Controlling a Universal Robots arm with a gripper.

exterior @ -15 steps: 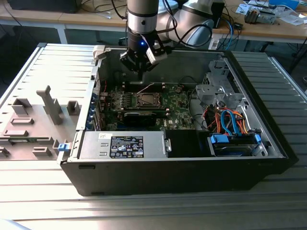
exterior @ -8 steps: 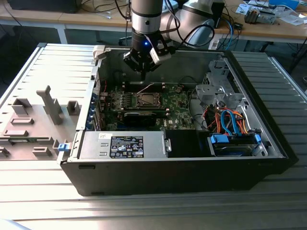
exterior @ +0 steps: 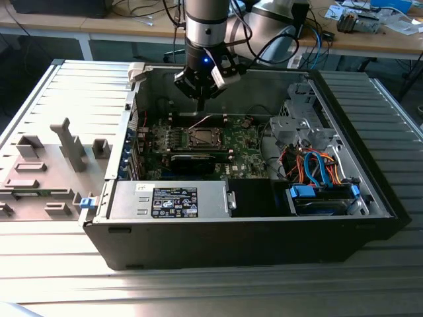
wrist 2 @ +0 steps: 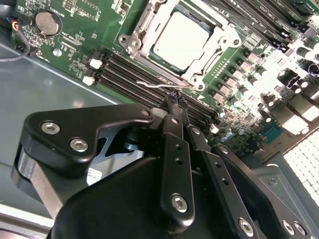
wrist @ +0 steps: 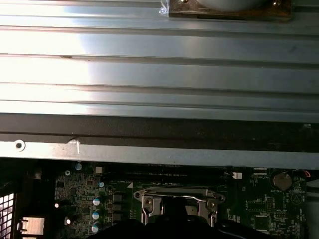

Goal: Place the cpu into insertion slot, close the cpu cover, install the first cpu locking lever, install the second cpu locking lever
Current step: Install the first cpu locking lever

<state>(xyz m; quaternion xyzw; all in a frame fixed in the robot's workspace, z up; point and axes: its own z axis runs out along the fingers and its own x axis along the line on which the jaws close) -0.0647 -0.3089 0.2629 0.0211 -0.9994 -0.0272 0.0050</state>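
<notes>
The chip [wrist 2: 180, 36] already sits in its socket [wrist 2: 149, 20] with the metal cover [wrist 2: 219, 45] down over it. The gripper [wrist 2: 175, 103] hovers above a thin wire lever [wrist 2: 159, 85], jaws pressed together, probably to push it.

Dull silver-grey square cpu [wrist 2: 179, 37] seated flat in metal-edged insertion slot [exterior: 204, 138], silvery frame cpu cover [wrist 2: 219, 47] closed over it.

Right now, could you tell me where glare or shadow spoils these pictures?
In the second wrist view, glare whitens the cpu top and the board's far corner; in the first wrist view, the ribbed metal panel blows out in bright bands; in the exterior view, the case interior sits in shadow.
</notes>
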